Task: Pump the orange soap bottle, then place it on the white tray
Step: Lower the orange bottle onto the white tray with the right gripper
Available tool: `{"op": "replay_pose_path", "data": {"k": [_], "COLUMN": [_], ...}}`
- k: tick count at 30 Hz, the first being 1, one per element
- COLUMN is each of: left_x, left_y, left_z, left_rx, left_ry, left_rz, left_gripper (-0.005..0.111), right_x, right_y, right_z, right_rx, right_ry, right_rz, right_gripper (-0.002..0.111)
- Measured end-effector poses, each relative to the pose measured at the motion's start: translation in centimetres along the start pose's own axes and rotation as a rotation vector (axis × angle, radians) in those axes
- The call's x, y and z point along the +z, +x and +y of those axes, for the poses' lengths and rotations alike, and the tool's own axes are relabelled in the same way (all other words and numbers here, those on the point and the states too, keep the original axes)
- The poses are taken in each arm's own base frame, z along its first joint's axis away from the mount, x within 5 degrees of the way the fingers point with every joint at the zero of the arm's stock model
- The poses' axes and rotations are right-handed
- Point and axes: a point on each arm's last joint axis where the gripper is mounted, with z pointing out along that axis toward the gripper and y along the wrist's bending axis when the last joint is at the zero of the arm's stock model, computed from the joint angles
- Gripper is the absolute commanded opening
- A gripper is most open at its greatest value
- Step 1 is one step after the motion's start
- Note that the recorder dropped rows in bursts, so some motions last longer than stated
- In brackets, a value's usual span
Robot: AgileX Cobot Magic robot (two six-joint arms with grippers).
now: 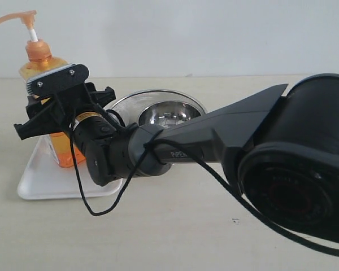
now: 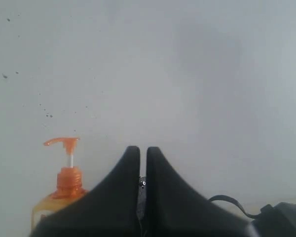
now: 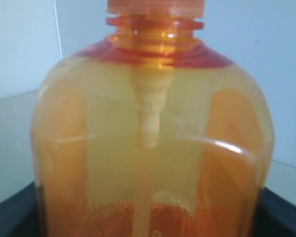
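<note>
The orange soap bottle (image 1: 40, 61) stands upright on the white tray (image 1: 42, 182) at the left of the exterior view, its pump head raised on the white stem. My right gripper (image 1: 59, 111) reaches across from the right and is shut on the bottle's body. In the right wrist view the bottle (image 3: 148, 123) fills the frame, with dark fingers (image 3: 10, 212) against both its sides. My left gripper (image 2: 143, 149) is shut and empty, raised before a grey wall, with the bottle (image 2: 68, 185) off to one side. The left gripper does not show in the exterior view.
A round steel mesh strainer bowl (image 1: 169, 113) sits just behind my right arm, next to the tray. The right arm's thick black links (image 1: 294, 152) and a loose black cable (image 1: 101, 209) cross the beige tabletop in front.
</note>
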Motion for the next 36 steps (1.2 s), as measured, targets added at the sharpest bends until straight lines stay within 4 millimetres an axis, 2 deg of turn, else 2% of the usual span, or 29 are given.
{"op": "replay_pose_path", "data": {"k": [10, 12, 15, 16, 19, 21, 26, 36], "left_x": [0.0, 0.0, 0.0, 0.0, 0.0, 0.0, 0.0, 0.0], "left_y": [0.0, 0.0, 0.0, 0.0, 0.0, 0.0, 0.0, 0.0], "left_z": [0.0, 0.0, 0.0, 0.0, 0.0, 0.0, 0.0, 0.0], "left_rx": [0.0, 0.0, 0.0, 0.0, 0.0, 0.0, 0.0, 0.0], "left_ry": [0.0, 0.0, 0.0, 0.0, 0.0, 0.0, 0.0, 0.0], "left_rz": [0.0, 0.0, 0.0, 0.0, 0.0, 0.0, 0.0, 0.0], "left_gripper": [0.005, 0.005, 0.005, 0.005, 0.005, 0.005, 0.005, 0.005], "right_x": [0.0, 0.0, 0.0, 0.0, 0.0, 0.0, 0.1, 0.1], "right_y": [0.0, 0.0, 0.0, 0.0, 0.0, -0.2, -1.3, -1.1], "right_z": [0.0, 0.0, 0.0, 0.0, 0.0, 0.0, 0.0, 0.1], "right_rx": [-0.011, -0.011, -0.011, -0.011, -0.011, -0.008, -0.026, -0.031], "right_ry": [-0.002, -0.002, -0.003, -0.003, -0.003, 0.0, 0.005, -0.003], "right_rz": [0.004, 0.004, 0.005, 0.005, 0.005, -0.008, -0.054, -0.033], "right_gripper": [0.0, 0.007, 0.031, 0.047, 0.084, 0.104, 0.103, 0.103]}}
